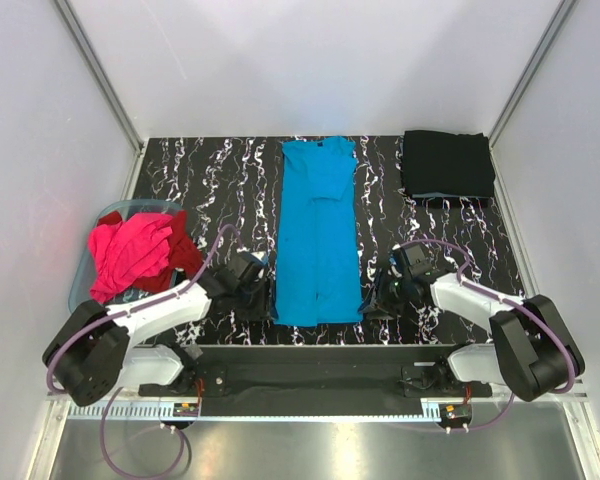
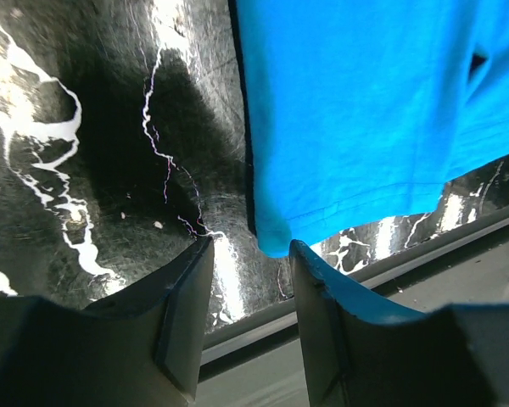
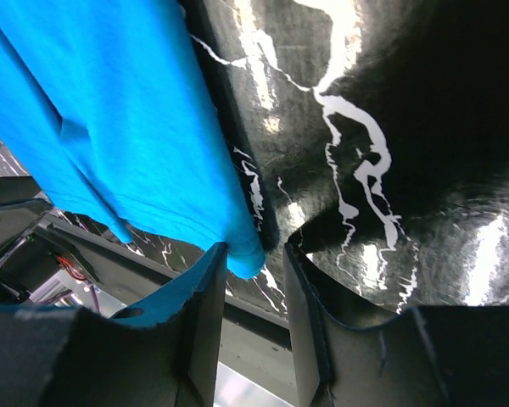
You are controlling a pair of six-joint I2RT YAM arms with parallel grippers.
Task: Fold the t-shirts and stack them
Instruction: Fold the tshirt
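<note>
Left hand [image 2: 250,246] and right hand [image 3: 254,250] stand open at near corners of the turquoise t-shirt [image 1: 318,230].

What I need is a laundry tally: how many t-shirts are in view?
4: a turquoise shirt flat in the middle, a black shirt folded at the far right, a pink shirt and a red shirt heaped in the tub at left. More may be hidden there.

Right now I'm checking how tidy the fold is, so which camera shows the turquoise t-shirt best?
The top external view: it shows the whole turquoise t-shirt, folded into a long narrow strip. The left wrist view catches only its near left hem corner, the right wrist view only the near right one.
</note>
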